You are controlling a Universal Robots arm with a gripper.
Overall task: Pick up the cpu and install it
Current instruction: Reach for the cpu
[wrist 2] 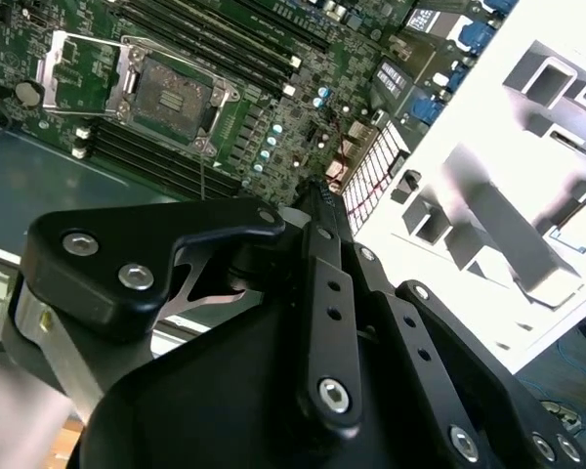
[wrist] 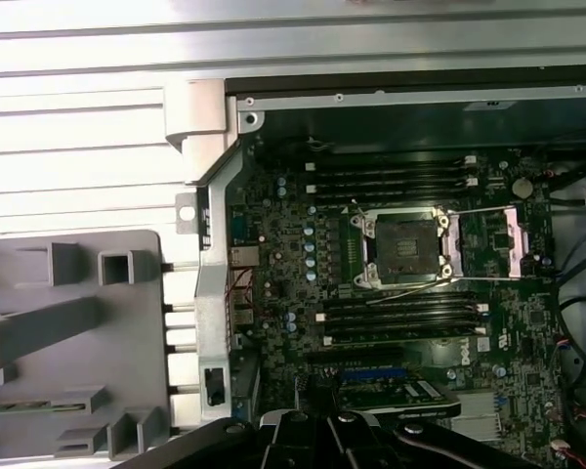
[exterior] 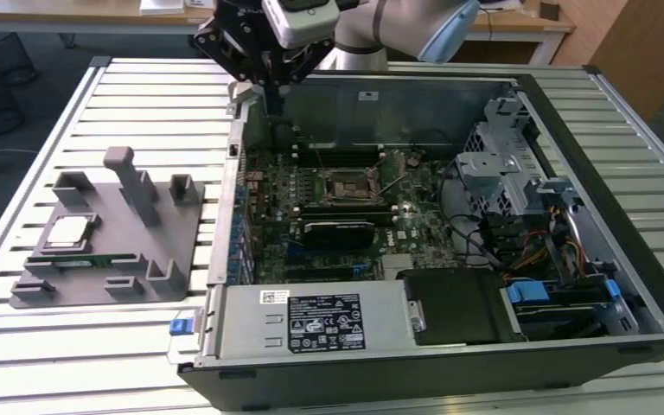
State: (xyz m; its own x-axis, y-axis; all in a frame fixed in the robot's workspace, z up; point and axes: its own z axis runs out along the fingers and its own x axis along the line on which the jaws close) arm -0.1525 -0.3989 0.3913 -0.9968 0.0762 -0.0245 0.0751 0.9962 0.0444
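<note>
**Q:** What holds what here?

**A:** An open computer case (exterior: 424, 108) lies on its side on a slatted metal table (exterior: 136, 95). A green motherboard (exterior: 309, 186) lies flat inside it, with the square cpu socket (exterior: 346, 184) near the board's middle. In both wrist views the socket's metal lid (wrist: 493, 239) is flipped open beside it. A labelled power supply box (exterior: 309, 322) sits along the case's near wall. A metal drive cage (exterior: 505, 164) and bundled cables (exterior: 517, 251) take up the end at the exterior view's right.

**Q:** And the cpu?

**A:** The cpu (exterior: 69, 230), a flat silver square, lies in a recess of a grey holder (exterior: 136, 290). The holder stands on the table, to the exterior view's left of the case. A green memory stick (exterior: 84, 259) lies in a slot just beside the cpu (on the side nearer that camera).

**Q:** Where is the gripper?

**A:** The gripper (exterior: 270, 86) hangs over the case's far corner, on the exterior view's left, well apart from the cpu. It is shut. Its tip is dark against the dark case wall.

**Q:** What else is hard to make out?

**A:** The holder is cut off at the edge of the first wrist view. The arm runs out of the top of the exterior view. The socket's contacts are too small to tell.
</note>
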